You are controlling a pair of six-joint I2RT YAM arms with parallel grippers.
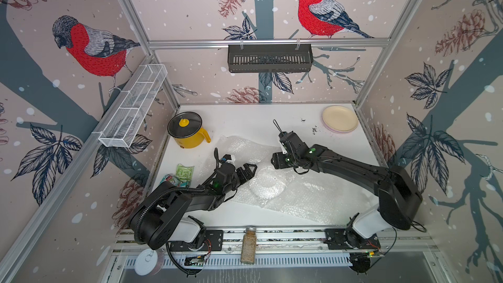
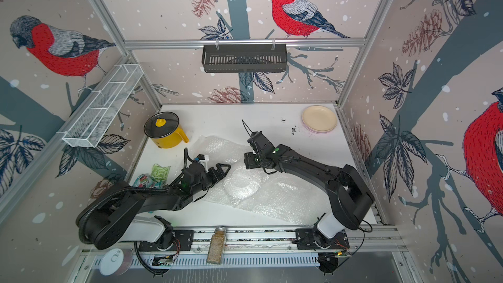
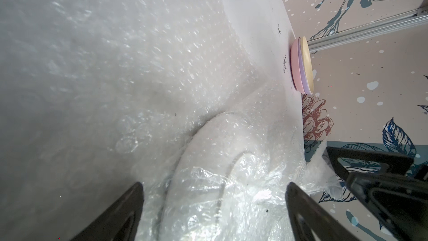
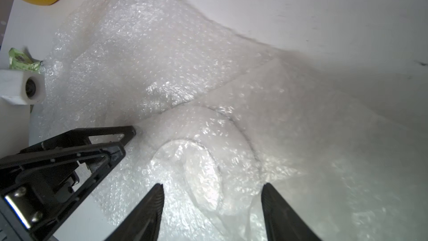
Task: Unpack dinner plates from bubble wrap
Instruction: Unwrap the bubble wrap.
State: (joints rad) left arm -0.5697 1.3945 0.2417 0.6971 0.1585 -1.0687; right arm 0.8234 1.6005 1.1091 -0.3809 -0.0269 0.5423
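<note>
The dinner plates (image 1: pixel 340 118) sit stacked in the far right corner in both top views, cream on top. One more plate (image 1: pixel 268 183) lies under the bubble wrap (image 1: pixel 304 197) in the middle, with bare table (image 1: pixel 245 123) behind it. The yellow pot (image 1: pixel 190 141) has its lid (image 1: pixel 192 127) on. In the left wrist view, the left gripper (image 3: pixel 214 184) is spread wide over the wrapped plate. In the right wrist view, the right gripper (image 4: pixel 212 184) is spread too, holding nothing.
</note>
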